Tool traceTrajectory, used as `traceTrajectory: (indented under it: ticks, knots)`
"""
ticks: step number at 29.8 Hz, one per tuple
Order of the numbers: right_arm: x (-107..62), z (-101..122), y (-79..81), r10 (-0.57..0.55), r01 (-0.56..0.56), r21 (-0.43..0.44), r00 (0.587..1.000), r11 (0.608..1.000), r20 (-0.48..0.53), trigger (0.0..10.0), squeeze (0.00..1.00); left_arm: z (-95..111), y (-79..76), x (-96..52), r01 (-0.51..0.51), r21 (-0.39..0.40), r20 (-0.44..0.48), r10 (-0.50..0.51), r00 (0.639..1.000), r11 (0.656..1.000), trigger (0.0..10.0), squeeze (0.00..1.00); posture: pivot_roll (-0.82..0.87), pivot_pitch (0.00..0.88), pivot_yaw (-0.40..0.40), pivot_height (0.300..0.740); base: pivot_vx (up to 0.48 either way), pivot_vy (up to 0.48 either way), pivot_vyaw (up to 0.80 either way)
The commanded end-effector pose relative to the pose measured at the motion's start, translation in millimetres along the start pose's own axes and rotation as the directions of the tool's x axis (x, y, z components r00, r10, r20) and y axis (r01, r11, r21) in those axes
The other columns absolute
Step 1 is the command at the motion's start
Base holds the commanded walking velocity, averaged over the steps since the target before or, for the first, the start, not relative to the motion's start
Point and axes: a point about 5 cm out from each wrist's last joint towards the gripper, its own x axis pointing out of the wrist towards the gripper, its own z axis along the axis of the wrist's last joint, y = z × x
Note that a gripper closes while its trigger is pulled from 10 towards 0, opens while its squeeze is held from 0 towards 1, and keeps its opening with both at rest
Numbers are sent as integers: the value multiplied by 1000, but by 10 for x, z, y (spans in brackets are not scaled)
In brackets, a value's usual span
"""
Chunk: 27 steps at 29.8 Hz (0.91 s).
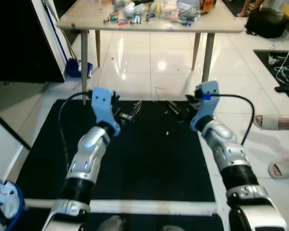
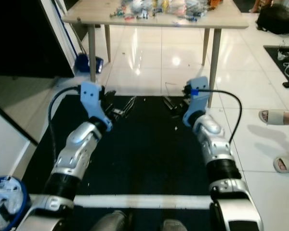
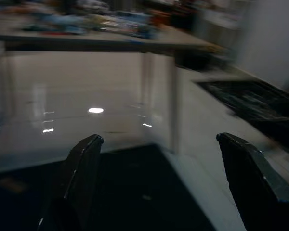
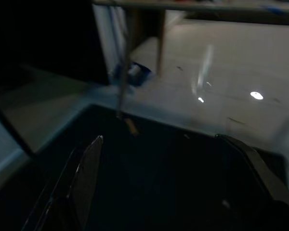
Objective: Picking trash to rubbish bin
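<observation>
A heap of mixed litter (image 1: 149, 12) covers the wooden table (image 1: 231, 24) ahead of me. At the lower left, the blue rubbish bin (image 1: 5, 202) holds white crumpled trash. Both arms reach forward over a black floor mat (image 1: 149, 159). My left gripper (image 1: 127, 111) hovers near the mat's far edge, open, its two fingers (image 3: 82, 168) wide apart with nothing between them. My right gripper (image 1: 178, 108) is open and empty too, level with it near the table's right front leg (image 1: 207, 53). A small pale scrap (image 1: 167, 133) lies on the mat.
Glossy white tiles run under the table. A blue object (image 1: 79, 67) lies by the left table leg. A person's slippered feet (image 1: 277, 122) stand at the right. A black bag (image 1: 269, 21) and white cables (image 1: 286, 72) lie beyond. A dark wall (image 1: 19, 43) is left.
</observation>
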Motion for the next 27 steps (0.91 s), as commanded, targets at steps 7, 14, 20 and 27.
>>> traceTrajectory:
  ticks: [7,14,20,27]
  knots:
    - [8,-26,13,-5,5,-20,1000,1000,-6,10000,0,-73,35,1,-32,39,-36,33,999,999,10000,0,-15,0,-28,740,0,0,775]
    - [23,-27,14,-21,21,-25,1000,999,-5,10000,0,-78,18,7,-2,38,-34,3,999,999,10000,0,-15,0,-28,740,0,0,320]
    - [34,-47,-2,-38,37,-38,999,999,-27,10000,0,-84,8,9,5,38,-29,-4,1000,999,10000,0,-20,0,-29,740,354,0,0]
    - [45,-78,-19,-49,47,-33,997,998,-59,10000,0,-91,-4,14,14,38,-28,-13,1000,999,10000,0,-21,0,-32,740,392,0,-229]
